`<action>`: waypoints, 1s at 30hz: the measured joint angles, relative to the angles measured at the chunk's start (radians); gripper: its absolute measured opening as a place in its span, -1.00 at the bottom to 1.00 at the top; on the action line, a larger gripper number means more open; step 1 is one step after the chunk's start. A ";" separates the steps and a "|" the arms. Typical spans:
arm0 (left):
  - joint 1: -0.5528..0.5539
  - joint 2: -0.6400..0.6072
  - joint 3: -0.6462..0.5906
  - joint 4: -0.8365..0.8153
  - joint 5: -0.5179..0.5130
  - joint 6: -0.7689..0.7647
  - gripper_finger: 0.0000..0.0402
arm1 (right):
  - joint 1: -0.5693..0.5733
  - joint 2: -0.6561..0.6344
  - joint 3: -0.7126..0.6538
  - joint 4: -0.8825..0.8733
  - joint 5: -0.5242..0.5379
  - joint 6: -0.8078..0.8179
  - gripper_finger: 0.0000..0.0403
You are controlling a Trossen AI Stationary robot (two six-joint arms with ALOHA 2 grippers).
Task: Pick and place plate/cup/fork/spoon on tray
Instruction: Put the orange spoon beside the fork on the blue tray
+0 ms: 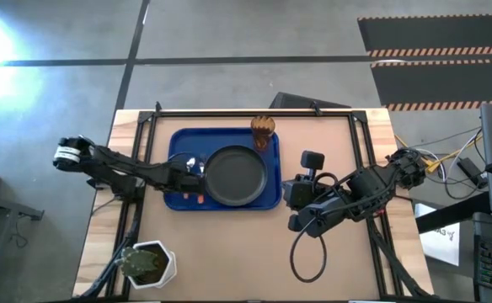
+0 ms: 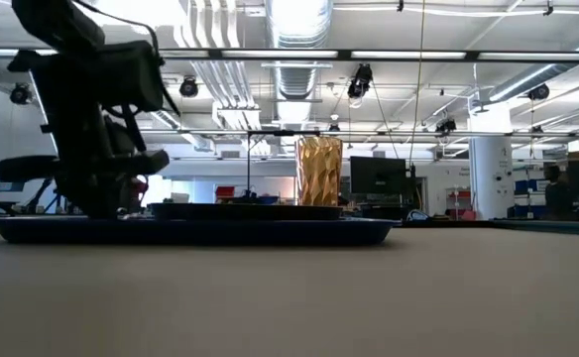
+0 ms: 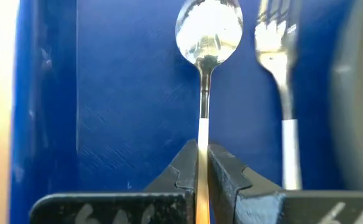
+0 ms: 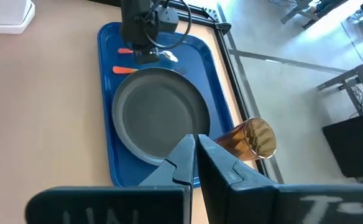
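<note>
The blue tray (image 1: 179,143) lies mid-table and carries the dark plate (image 1: 236,175). The amber cup (image 1: 263,132) stands upright at the tray's far right corner. The fork (image 3: 280,68) lies on the tray floor between the plate and the spoon (image 3: 208,31), its orange handle (image 4: 122,70) toward the near edge. My left gripper (image 1: 191,175) is low over the tray's left part, shut on the spoon. My right gripper (image 4: 194,142) hangs shut and empty, raised above the table to the right of the tray. My left gripper pinches the spoon's handle between its two fingers, where the white part turns orange. The fingers come from above, slanting down, one on each side of the handle. The spoon runs parallel to the fork; I cannot tell whether it rests on the tray.
A white pot with a green plant (image 1: 149,263) stands at the table's near left corner. A black cable loop (image 1: 309,252) hangs under the right arm. A black frame (image 1: 254,109) runs along the table's far edge.
</note>
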 joint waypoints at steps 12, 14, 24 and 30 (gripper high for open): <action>0.010 -0.001 -0.035 0.033 0.009 -0.001 -1.00 | 0.000 0.001 0.000 0.003 -0.005 0.014 -0.96; 0.010 -0.001 -0.035 0.034 0.009 0.000 -1.00 | 0.000 0.001 0.000 0.004 -0.005 0.023 -0.96; 0.010 -0.001 -0.036 0.052 0.007 0.031 -0.72 | 0.000 0.001 0.000 0.004 -0.005 0.023 -0.96; 0.010 -0.005 -0.035 0.055 0.007 0.033 -0.60 | 0.000 0.001 0.000 0.004 -0.005 0.020 -0.96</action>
